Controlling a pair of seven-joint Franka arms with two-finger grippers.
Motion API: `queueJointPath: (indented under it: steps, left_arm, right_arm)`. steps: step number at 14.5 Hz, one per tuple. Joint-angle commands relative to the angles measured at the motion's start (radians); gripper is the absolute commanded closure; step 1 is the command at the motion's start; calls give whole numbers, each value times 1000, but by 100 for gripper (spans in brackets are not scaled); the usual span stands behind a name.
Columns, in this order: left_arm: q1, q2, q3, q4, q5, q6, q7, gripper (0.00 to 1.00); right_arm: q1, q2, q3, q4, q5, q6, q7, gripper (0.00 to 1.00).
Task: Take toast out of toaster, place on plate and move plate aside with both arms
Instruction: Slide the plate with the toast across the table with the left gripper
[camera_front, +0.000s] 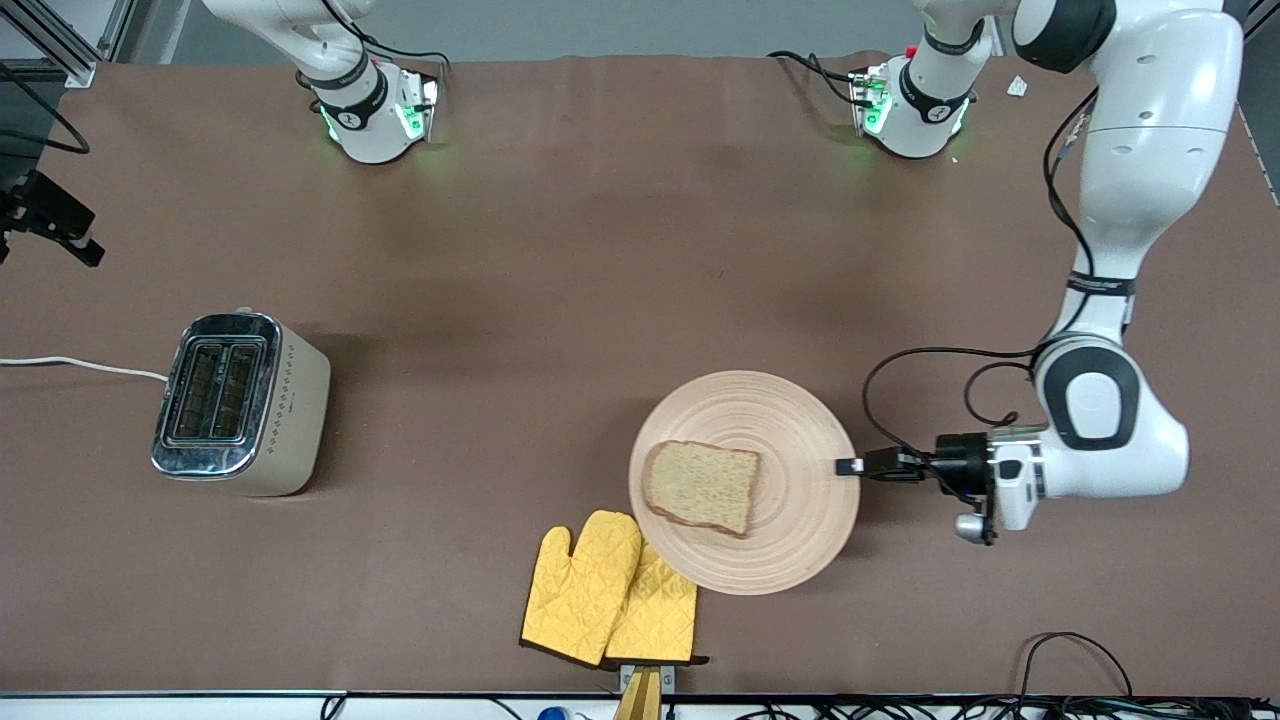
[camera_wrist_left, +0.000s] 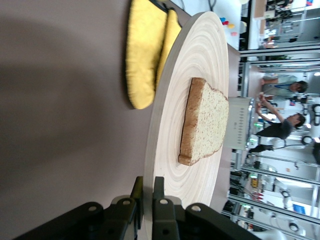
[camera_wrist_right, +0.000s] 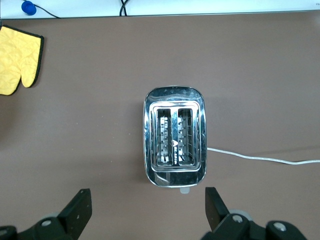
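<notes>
Nearest the front camera, a pair of yellow oven mitts (camera_front: 608, 590) lies on the brown tabletop (camera_front: 560, 250), partly hidden by the raised wooden plate (camera_front: 800, 420). The toast (camera_front: 702, 486) lies flat on the plate, so the step in hand appears to be moving the plate aside. The left gripper (camera_front: 850, 466) has its fingers (camera_wrist_left: 158, 186) clamped on the plate's rim at the left arm's end. Next, the plate probably needs to be carried level and lowered so the toast stays put. The empty toaster (camera_front: 238, 404) stands toward the right arm's end, its white cord (camera_front: 80, 365) cut off at the frame edge. The right gripper (camera_wrist_right: 147, 207) waits above the toaster, fingers wide apart; it shows at the left edge of the front view.
</notes>
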Motion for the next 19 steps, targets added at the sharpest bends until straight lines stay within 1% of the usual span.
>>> queueJointPath:
  steps: [1,3,5,6,7,9,13,15,17,19]
  left_arm:
    - [74,-23,-15,28,46,-48,9,100]
    - [105,-25,-7,31,60,-53,12,100]
    - [174,-25,-13,33,64,-53,14,100]
    - [191,-25,-6,33,81,-53,15,100]
    - [230,-25,-6,33,118,-53,29,100]
    - [293,-11,-10,28,159,-53,107,100]
    - [390,38,-9,11,179,-65,204,100]
    - [418,75,-4,10,182,-68,267,100]
    - [447,104,-6,-4,214,-70,268,100]
    - [456,118,-6,-25,221,-81,270,100]
  right_arm:
    - [-4,14,6,35,-22,-36,-4,0]
    - [-6,16,7,31,-20,-38,-6,0]
    - [-4,16,6,31,-20,-39,-6,0]
    - [-6,16,6,31,-20,-39,-6,0]
    - [-7,16,6,29,-20,-39,-6,0]
    - [-6,16,6,29,-20,-45,-4,0]
    - [-6,16,6,29,-20,-47,-4,0]
    - [-6,16,6,28,-20,-47,-4,0]
    - [-6,16,6,29,-20,-47,-4,0]
    - [-6,16,6,29,-20,-45,-4,0]
